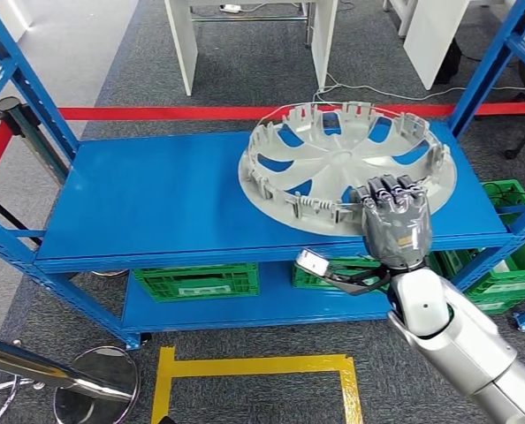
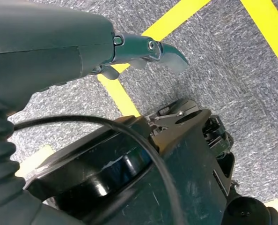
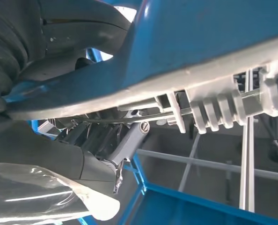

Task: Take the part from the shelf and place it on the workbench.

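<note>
right hand (image 1: 394, 221) gripping the near rim of the hubcap (image 1: 343, 163), cap on blue shelf (image 1: 147, 194), left hand (image 2: 144, 49) hanging, can't tell its grip

Head view bright, even light from above, sharp, w/ soft shadows under the blue shelf (image 1: 160, 199). Left wrist view dim, near parts blurred. Right wrist view only partly dark, w/ glare at one bright gap, close surfaces out of focus.
</note>
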Robot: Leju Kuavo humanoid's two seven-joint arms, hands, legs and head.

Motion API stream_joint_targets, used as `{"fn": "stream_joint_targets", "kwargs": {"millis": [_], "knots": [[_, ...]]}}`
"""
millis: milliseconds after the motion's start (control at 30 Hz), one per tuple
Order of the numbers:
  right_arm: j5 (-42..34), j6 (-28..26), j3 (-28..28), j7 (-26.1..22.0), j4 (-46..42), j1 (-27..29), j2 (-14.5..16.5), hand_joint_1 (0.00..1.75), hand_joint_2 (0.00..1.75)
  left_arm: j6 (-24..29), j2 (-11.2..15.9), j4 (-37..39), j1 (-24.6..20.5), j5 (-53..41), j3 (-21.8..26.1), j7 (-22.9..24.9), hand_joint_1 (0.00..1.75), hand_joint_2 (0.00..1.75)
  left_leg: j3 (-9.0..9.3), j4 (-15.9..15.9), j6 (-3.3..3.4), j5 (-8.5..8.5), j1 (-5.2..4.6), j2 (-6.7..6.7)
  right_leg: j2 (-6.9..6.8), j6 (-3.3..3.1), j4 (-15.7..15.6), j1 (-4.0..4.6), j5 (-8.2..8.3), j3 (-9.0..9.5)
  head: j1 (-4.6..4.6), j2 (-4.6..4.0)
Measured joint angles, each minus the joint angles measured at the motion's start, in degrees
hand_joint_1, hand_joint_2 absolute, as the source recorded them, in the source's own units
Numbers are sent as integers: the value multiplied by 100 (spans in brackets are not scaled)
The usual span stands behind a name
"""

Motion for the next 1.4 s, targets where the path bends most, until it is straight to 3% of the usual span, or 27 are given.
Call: {"fn": "stream_joint_targets", "kwargs": {"millis": [400,533,600,667,733,767,800,833,867,933,1000,1100,1133,1167,1233,1300,1333,1367,1400], "knots": [[-1,0,-129,-337,-50,163,0,175,175,63,-12,0,-9,-3,0,-21,0,0,-7,14,5,-7,-4,0,1,10,-6,-10,6,-2,1,0],[-1,0,-164,-358,-99,183,0,175,175,101,-11,0,-20,22,3,-7,0,0,-37,44,82,-7,-38,0,0,75,-39,-47,43,-12,-12,0],[-2,0,-220,-368,-138,199,-1,175,175,119,-14,0,-24,50,9,4,0,0,13,-85,145,72,-21,15,2,107,-77,-42,40,-9,-12,0],[-2,0,-295,-379,-175,203,-11,175,175,141,-20,0,-34,75,18,20,0,0,80,-232,201,169,16,43,2,131,197,-28,-171,-160,-2,1],[-2,-1,-360,-442,-204,233,-25,175,175,178,-28,0,-48,129,41,64,0,0,80,-245,215,192,29,57,-1,156,917,-33,-508,-523,6,1],[-2,-2,-402,-503,-224,275,-29,175,175,202,-33,0,-52,166,59,97,0,0,67,-224,214,184,34,56,-3,174,1238,-41,-585,-688,5,1],[-2,-2,-457,-576,-245,329,-33,175,175,222,-37,0,-53,204,79,134,0,0,57,-199,207,170,41,51,-3,195,1393,-50,-553,-781,5,1],[-2,-2,-524,-655,-266,384,-34,175,175,235,-40,0,-53,238,99,165,0,0,47,-163,190,147,56,44,-4,217,1330,-62,-410,-774,5,1],[-2,-2,-597,-736,-289,435,-34,175,175,247,-42,0,-52,264,123,193,0,0,36,-116,161,117,76,34,-5,243,1088,-78,-197,-681,5,1],[-2,-4,-750,-849,-334,515,-33,175,175,255,-37,0,-59,296,171,223,0,0,-25,21,71,34,103,13,15,289,508,-88,63,-404,21,1],[-2,-11,-879,-891,-389,557,-33,175,175,258,-27,0,-72,313,204,239,0,0,-121,160,-2,-20,90,-3,59,243,302,-80,59,-298,40,1],[-2,-17,-984,-908,-430,605,-33,175,175,260,-19,0,-78,321,232,253,0,0,-222,259,-57,-52,78,-2,64,116,368,-87,44,-386,25,1],[-2,-17,-1005,-913,-432,626,-33,175,175,260,-17,0,-78,324,238,255,0,0,-262,335,-79,-134,80,29,50,84,384,-91,55,-417,17,1],[-2,-17,-1022,-919,-439,644,-34,175,175,260,-15,0,-78,326,239,256,0,0,-332,511,-98,-289,82,68,31,47,385,-92,70,-447,4,1],[-2,-17,-1052,-926,-459,667,-34,175,175,260,-15,0,-85,327,240,256,0,0,-558,1160,-116,-731,82,137,-1,-24,385,-64,110,-503,-22,1],[-2,-17,-1072,-929,-470,680,-34,175,175,260,-15,0,-93,327,240,256,0,0,-733,1765,-85,-1011,69,147,-32,-73,386,-11,151,-555,-29,1],[-2,-17,-1082,-939,-472,689,-35,175,175,260,-17,0,-94,327,240,257,0,0,-714,1829,-41,-992,52,147,-43,-94,386,26,172,-577,-30,1],[-2,-17,-1098,-969,-475,701,-34,175,175,260,-19,0,-94,329,240,261,0,0,-608,1695,23,-878,26,146,-49,-112,385,64,193,-595,-30,1],[-2,-17,-1126,-1030,-485,722,-34,175,175,262,-20,0,-96,332,242,271,0,0,-408,1360,128,-688,-24,146,-53,-130,384,108,216,-610,-29,1]]}}
